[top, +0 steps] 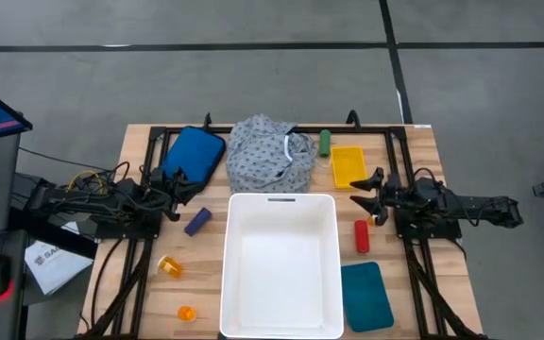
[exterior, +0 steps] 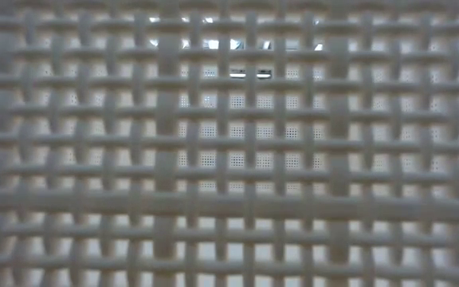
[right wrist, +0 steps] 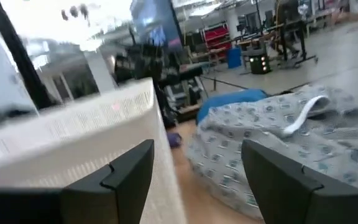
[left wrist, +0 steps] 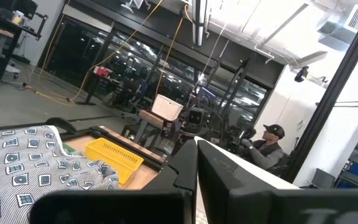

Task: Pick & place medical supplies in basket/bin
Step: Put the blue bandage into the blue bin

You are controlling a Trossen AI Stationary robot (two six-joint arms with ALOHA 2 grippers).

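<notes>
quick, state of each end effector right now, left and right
Left end effector: closed, holding nothing, beside the blue pouch.
Right end effector: open, empty, between the yellow tray and red cylinder.

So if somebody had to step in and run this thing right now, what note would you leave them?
Left gripper: jaws shut, holding nothing visible, left of the white bin.
Right gripper: jaws open, empty, right of the bin.
Bin: looks empty, so nothing is placed yet.
Left to do: dotted garment behind the bin; green cylinder beside it; red cylinder right of the bin; purple cylinder and two orange pill bottles on its left.
</notes>
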